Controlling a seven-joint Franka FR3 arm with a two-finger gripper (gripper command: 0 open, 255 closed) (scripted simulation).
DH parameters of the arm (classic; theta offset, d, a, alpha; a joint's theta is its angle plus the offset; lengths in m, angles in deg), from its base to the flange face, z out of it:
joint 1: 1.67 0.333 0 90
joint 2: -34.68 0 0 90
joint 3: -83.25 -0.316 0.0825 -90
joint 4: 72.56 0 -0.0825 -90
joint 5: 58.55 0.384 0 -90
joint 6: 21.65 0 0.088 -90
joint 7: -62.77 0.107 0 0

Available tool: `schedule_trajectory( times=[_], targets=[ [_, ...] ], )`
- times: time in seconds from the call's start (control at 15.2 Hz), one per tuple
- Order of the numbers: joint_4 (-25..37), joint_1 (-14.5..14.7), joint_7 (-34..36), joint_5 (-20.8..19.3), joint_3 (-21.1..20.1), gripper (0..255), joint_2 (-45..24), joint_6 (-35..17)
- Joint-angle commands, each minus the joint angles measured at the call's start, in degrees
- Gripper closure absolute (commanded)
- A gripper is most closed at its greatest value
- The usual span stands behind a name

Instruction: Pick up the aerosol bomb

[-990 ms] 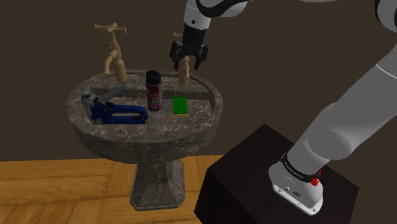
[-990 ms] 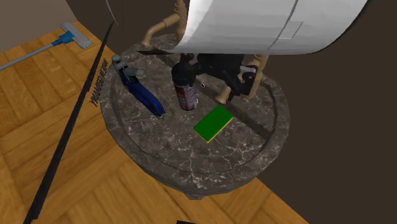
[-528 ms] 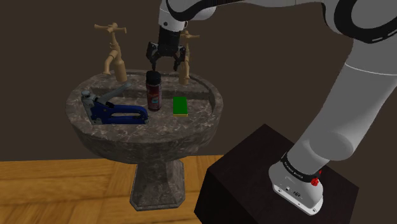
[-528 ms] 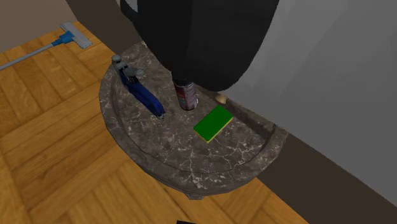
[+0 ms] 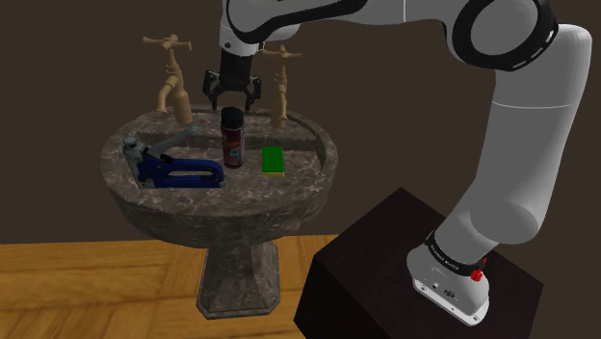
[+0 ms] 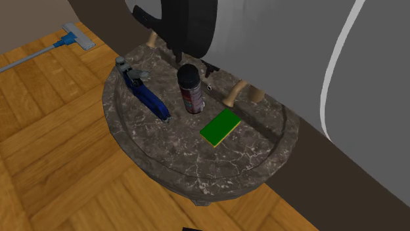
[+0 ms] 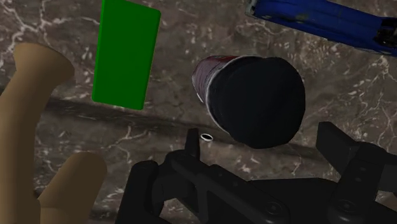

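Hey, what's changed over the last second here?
The open gripper swung toward the shoulder view's left, from by one tap to just above the spray can, grasping nothing. The can, blue stapler and green block stayed put.

The basin (image 5: 173,207) looks like dark, smooth stone with pale veins. The aerosol can (image 5: 232,143) has a matt black cap (image 7: 257,102) over a dark red printed body. The stapler (image 5: 178,171) is glossy blue with grey metal parts, the green block (image 5: 274,159) flat and matt, the taps (image 5: 171,87) dull tan, the floor (image 5: 96,289) grained wood.
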State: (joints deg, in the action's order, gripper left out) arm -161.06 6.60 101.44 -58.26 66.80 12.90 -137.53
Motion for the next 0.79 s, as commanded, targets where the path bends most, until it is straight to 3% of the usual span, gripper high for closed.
schedule_trajectory(
  times=[0.0, 0.26, 0.33, 0.73],
  targets=[
    [-1.0, 0.0, 0.0, -0.1, 0.0, 0, -0.3, -1.4],
    [-2.3, 0.0, -0.1, -0.2, 0.1, 0, -0.8, -3.1],
    [-2.5, 0.0, -0.1, -0.1, 0.1, 255, -0.7, -3.2],
    [-2.4, 0.0, -0.1, -0.1, 0.1, 255, -0.7, -3.2]
  ],
)
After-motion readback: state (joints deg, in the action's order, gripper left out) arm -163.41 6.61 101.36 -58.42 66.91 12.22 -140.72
